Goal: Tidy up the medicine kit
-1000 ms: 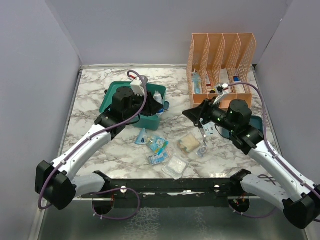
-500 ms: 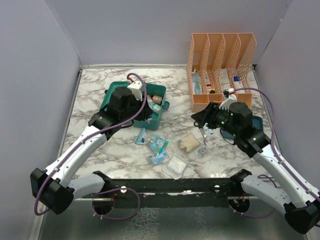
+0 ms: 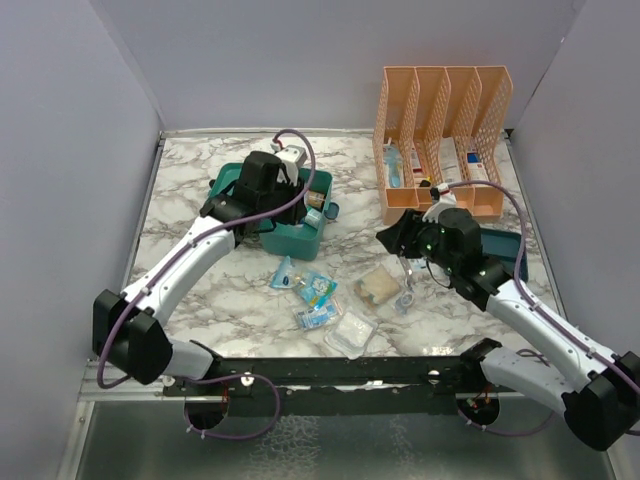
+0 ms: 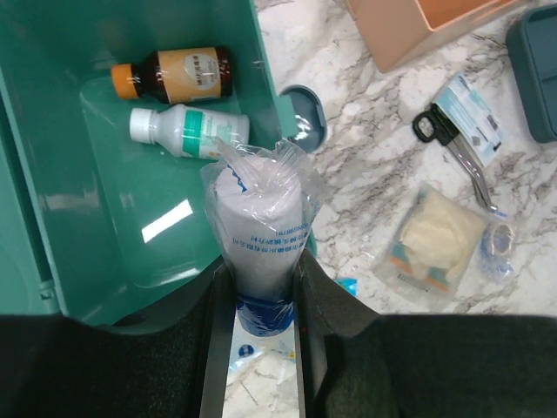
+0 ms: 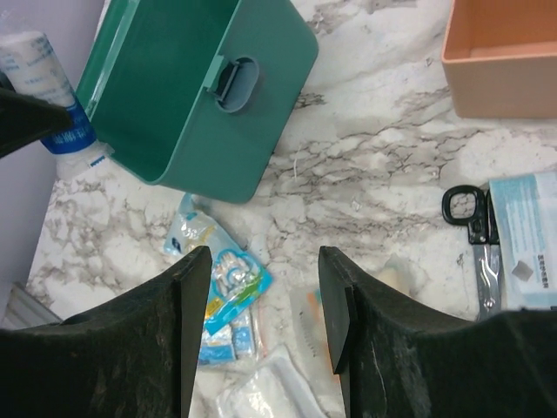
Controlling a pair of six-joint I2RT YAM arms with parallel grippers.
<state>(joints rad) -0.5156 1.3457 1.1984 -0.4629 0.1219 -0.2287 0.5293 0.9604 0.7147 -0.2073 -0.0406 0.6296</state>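
The left pincer (image 3: 290, 186), clamped on a plastic-wrapped white roll with blue print (image 4: 259, 218), now hangs farther left, over the open teal-green plastic medicine kit (image 3: 290, 240) rather than at its right wall. The right arm's wrist sits farther left and nearer, uncovering more of the flat dark-blue tray (image 3: 505, 246)

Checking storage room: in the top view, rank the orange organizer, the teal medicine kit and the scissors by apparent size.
1. orange organizer, largest
2. medicine kit, though partly covered
3. scissors, smallest
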